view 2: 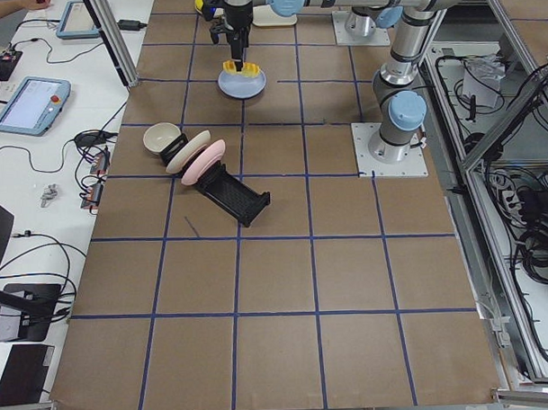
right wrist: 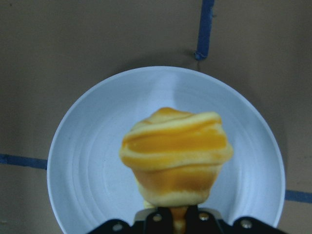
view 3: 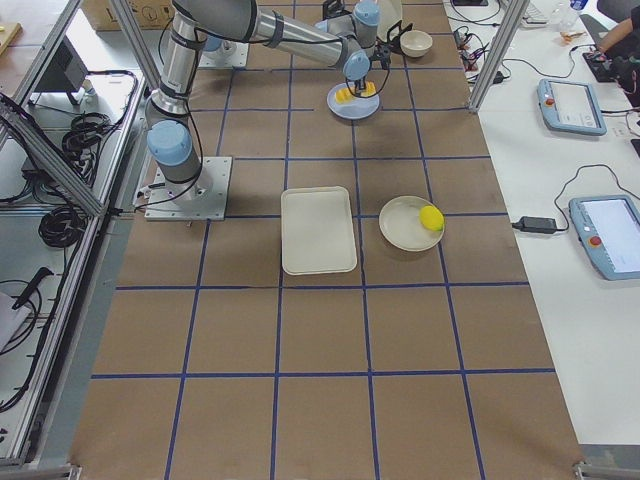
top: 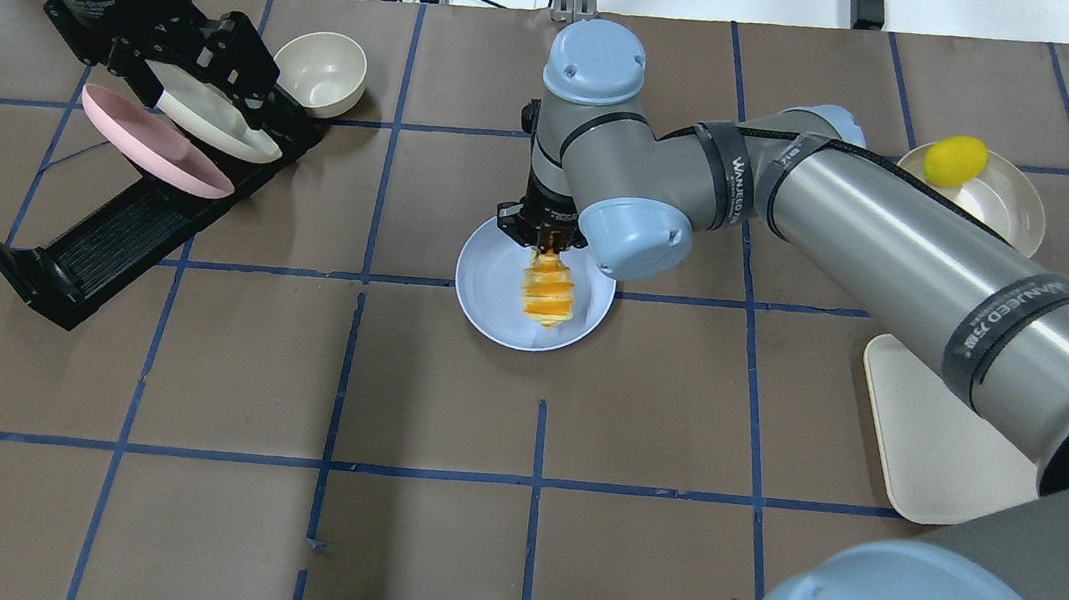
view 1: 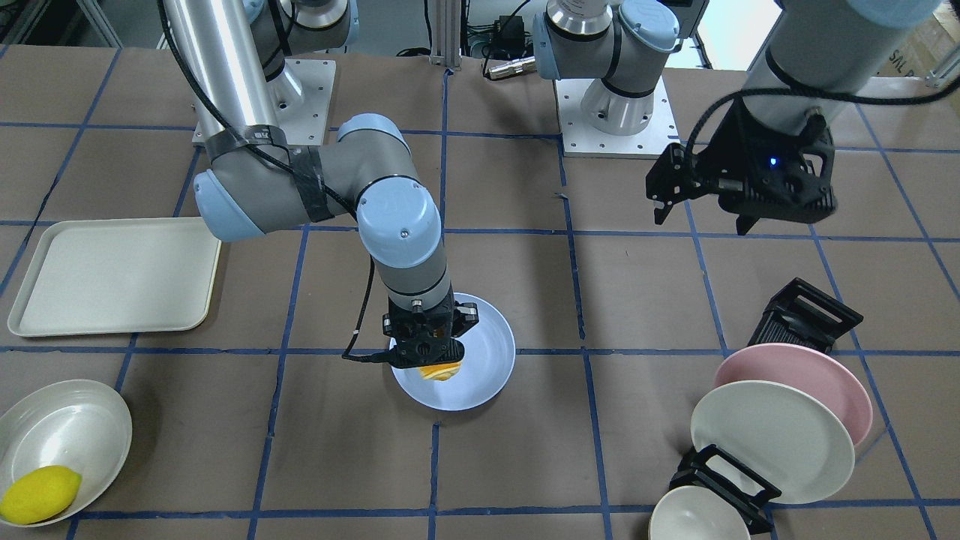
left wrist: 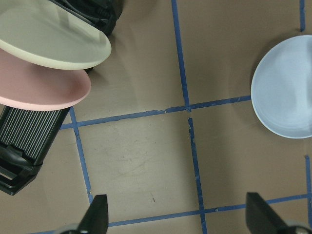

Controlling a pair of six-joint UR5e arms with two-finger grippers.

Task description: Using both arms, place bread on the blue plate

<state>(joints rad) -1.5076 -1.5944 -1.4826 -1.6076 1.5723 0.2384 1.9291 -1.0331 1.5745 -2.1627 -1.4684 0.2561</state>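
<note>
The bread (top: pixel 547 291), an orange and pale striped loaf, lies level in my right gripper (top: pixel 546 249), which is shut on its middle. It is over the middle of the blue plate (top: pixel 494 298), and I cannot tell whether it touches the plate. The right wrist view shows the bread (right wrist: pixel 175 156) from above, over the blue plate (right wrist: pixel 87 185). In the front view the right gripper (view 1: pixel 427 358) hides most of the bread (view 1: pixel 439 372) over the plate (view 1: pixel 487 352). My left gripper (view 1: pixel 703 221) is open and empty, held high, away from the plate (left wrist: pixel 287 92).
A black dish rack (view 1: pixel 806 315) holds a pink plate (view 1: pixel 817 375) and a cream plate (view 1: pixel 772 439), with a small bowl (view 1: pixel 697 517) beside them. A cream tray (view 1: pixel 112 274) lies on the right arm's side. A bowl (view 1: pixel 64 431) there holds a lemon (view 1: pixel 39 493).
</note>
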